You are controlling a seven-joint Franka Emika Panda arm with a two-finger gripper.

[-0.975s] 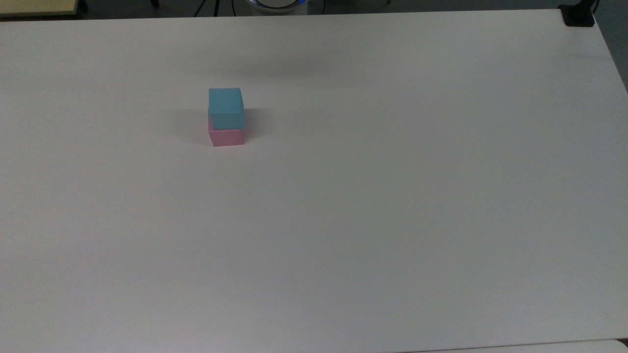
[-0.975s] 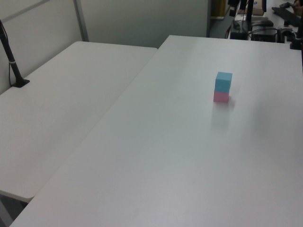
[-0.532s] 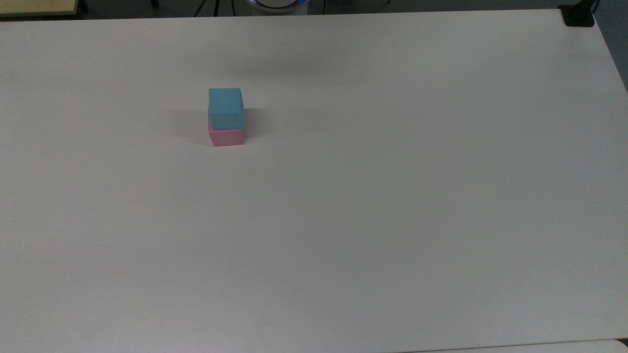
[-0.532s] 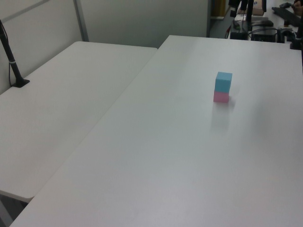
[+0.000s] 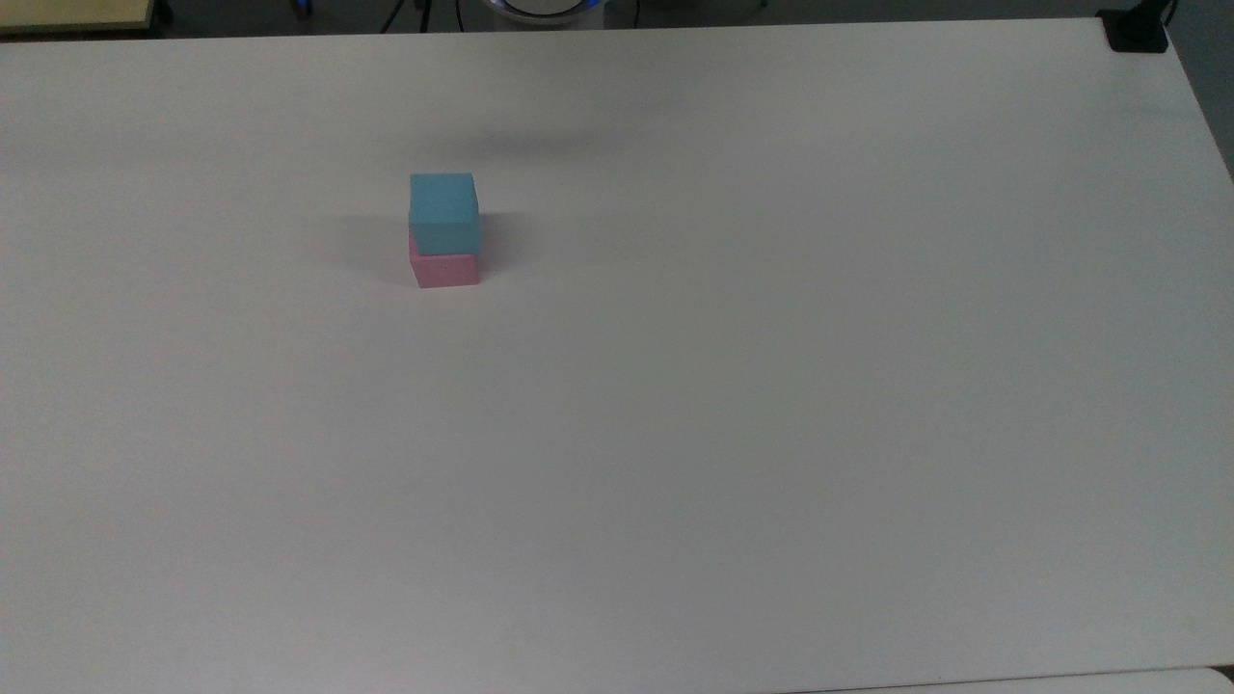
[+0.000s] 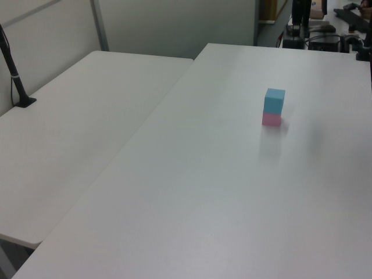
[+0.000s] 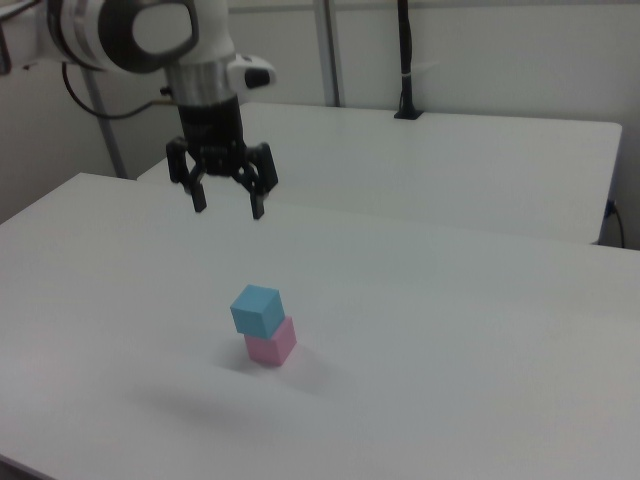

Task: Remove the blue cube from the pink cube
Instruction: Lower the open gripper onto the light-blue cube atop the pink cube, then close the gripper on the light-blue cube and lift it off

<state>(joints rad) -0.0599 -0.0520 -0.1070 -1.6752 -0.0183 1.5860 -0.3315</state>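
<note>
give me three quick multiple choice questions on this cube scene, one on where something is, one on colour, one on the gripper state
1. Where is the blue cube?
A. on top of the pink cube
B. beside the pink cube on the table
C. held in the gripper

2. What colour is the lower cube?
A. green
B. pink
C. yellow

3. How is the gripper?
A. shut on a cube
B. open, above the stack
C. resting on the table

Answers:
1 A: the blue cube sits on the pink cube, slightly turned.
2 B: the cube touching the table is pink.
3 B: the gripper hangs in the air with its fingers apart, holding nothing.
</note>
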